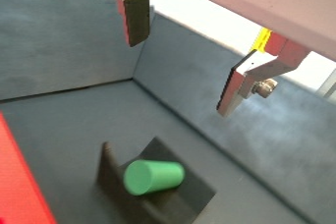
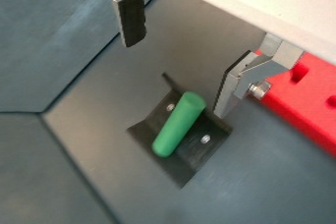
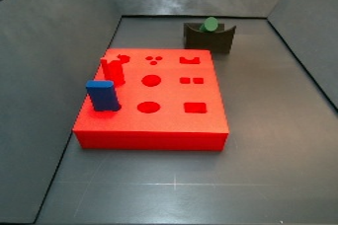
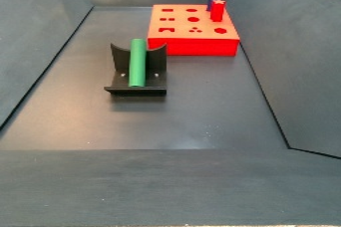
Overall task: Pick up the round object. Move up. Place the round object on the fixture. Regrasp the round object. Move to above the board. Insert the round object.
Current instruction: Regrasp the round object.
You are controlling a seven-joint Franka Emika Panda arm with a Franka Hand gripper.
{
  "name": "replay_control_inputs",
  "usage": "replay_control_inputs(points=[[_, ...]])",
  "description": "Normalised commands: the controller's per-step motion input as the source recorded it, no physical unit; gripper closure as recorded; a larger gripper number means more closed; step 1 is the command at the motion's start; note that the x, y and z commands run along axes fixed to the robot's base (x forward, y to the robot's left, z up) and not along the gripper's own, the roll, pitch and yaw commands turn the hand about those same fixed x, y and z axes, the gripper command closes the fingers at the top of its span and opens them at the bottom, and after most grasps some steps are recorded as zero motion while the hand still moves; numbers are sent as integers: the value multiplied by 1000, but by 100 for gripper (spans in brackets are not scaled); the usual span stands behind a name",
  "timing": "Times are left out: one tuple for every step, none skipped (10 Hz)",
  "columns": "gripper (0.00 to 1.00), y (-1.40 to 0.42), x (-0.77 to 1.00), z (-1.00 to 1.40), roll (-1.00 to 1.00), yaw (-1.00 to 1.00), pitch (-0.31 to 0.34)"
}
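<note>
dark floor, gripper [image 2: 184,56] half cropped

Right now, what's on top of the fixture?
The round object lies in the fixture notch; gripper is open above, apart from it. The notch surface beneath the peg is covered.

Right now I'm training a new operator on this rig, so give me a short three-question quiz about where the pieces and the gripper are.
1. True or false: the green cylindrical peg lies in the notch of the dark grey fixture.
2. The gripper is: A) shut on the peg, B) open above the peg, holding nothing, C) down on the board.
3. Which piece stands at an edge of the flat red board, beside the red peg?

Key
1. True.
2. B: in both wrist views the fingers stand apart, clear of the peg.
3. The blue rectangular block.
</note>
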Motion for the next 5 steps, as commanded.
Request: replay_control_inputs(points=[[0, -27, 53, -11, 1000, 31, 49], [0, -31, 67, -12, 1000, 39, 67], [0, -33, 80, -14, 1000, 50, 92], [0, -36, 86, -14, 1000, 66, 121], [0, -43, 97, -15, 922, 108, 162]])
